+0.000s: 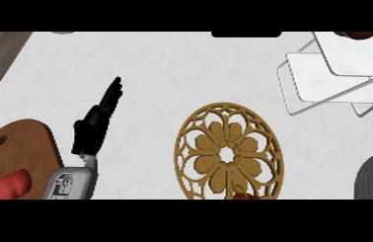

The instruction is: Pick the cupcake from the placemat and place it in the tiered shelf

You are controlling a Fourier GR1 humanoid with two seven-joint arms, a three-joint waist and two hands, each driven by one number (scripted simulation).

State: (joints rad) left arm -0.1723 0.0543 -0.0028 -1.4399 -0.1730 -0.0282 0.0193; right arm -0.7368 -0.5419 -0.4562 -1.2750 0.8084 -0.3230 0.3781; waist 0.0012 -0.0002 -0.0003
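A round tan lattice placemat (227, 152) lies on the white counter, right of centre. At its near edge a small red piece of the cupcake (244, 196) shows, mostly cut off by the view's lower edge. The white tiered shelf (325, 74) stands at the upper right, its flat trays overlapping. My left hand (93, 123) rests open left of the placemat, fingers straight and pointing away, holding nothing. A dark grey rounded shape (365, 179) at the lower right edge is something lying on the counter; the right hand itself does not show.
A brown wooden board (33, 144) lies at the lower left with a red object (15, 184) on it. A brown item (357, 35) sits at the top right edge. The counter's dark left border (11, 46) shows at the upper left.
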